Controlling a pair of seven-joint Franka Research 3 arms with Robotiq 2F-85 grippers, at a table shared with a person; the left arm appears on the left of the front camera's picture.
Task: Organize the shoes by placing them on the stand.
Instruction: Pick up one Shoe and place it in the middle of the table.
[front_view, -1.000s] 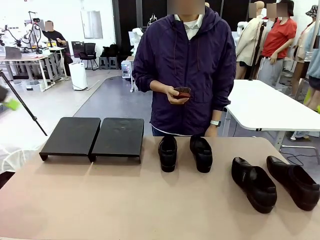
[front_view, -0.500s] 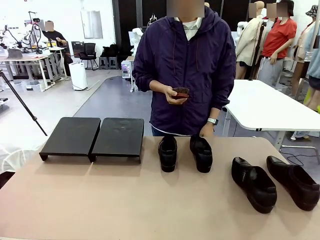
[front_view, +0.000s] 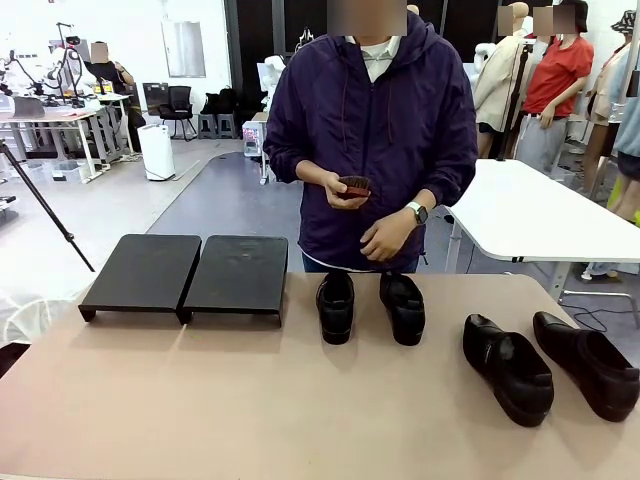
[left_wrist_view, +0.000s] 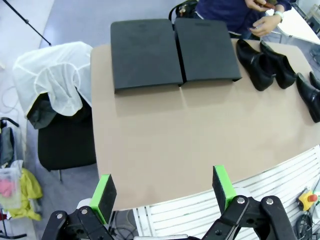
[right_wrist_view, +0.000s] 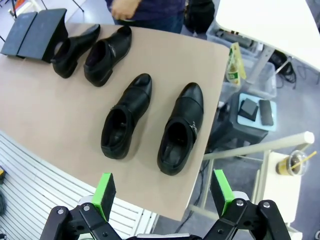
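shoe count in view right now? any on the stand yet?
4, none on the stand. Two side by side just right of it: left middle shoe, right middle shoe. Two further right: inner right shoe, outer right shoe. None seem hidden.

There's the left gripper (left_wrist_view: 164, 189): black body, bright green pads (left_wrist_view: 106, 192), round silver screws (left_wrist_view: 237, 201) at the knuckles. The right gripper (right_wrist_view: 162, 190) looks identical. The person (front_view: 372, 150) wears a dark purple hooded jacket (front_view: 320, 110), pale collar (front_view: 378, 55), wristwatch (front_view: 418, 211).
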